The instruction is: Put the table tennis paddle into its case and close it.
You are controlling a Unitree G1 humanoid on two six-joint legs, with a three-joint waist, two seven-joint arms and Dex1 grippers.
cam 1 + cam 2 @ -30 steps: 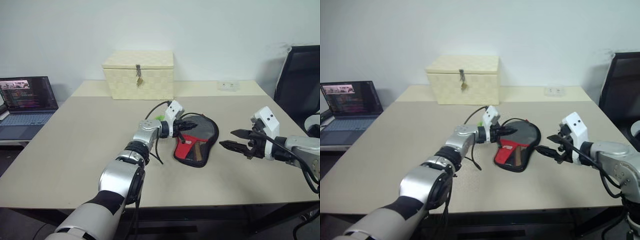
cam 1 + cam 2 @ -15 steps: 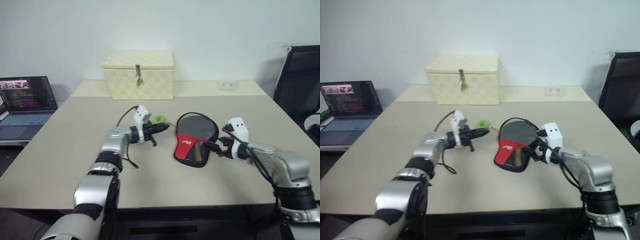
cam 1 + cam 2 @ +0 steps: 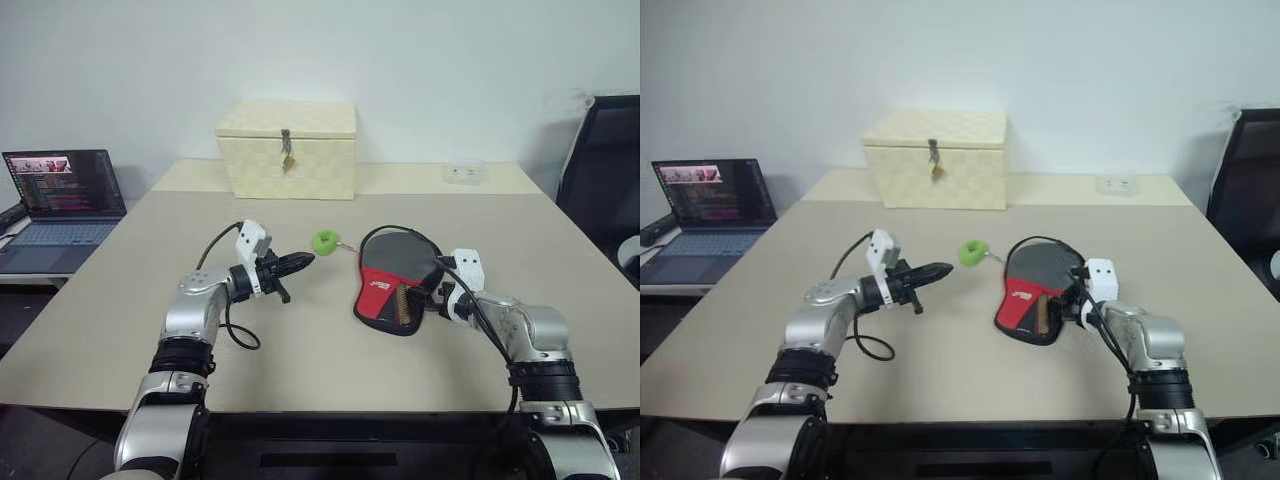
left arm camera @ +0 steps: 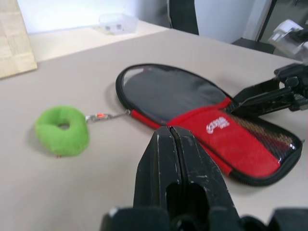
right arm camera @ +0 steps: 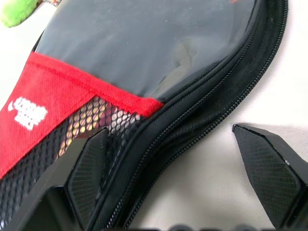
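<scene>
**Already in its pouch: paddle lies cased at table centre**

Head views: the case (image 3: 397, 290) lies flat on the beige table (image 3: 120, 300), its round end toward the far side and its red mesh pocket (image 3: 378, 295) toward the near edge. The table tennis paddle (image 3: 395, 255) sits inside it, black rubber face showing through the upper half. A green fuzzy ring (image 3: 325, 241) lies just beside the case's far left rim, joined to it by a short chain. The left gripper (image 3: 300, 261) hovers well left of the case, fingers pressed together and holding nothing. The right gripper (image 3: 437, 296) rests at the case's right edge. A cream woven latched box (image 3: 288, 148), lid down, stands at the back; a laptop (image 3: 62, 200) sits far left.

Left wrist view: the closed fingers (image 4: 175, 178) point at the red pocket, with the green ring off to one side.

Right wrist view: the right gripper's fingers (image 5: 89, 171) stand wide apart, one over the mesh pocket, the other over bare table, straddling the zipper rim (image 5: 202, 110).
</scene>
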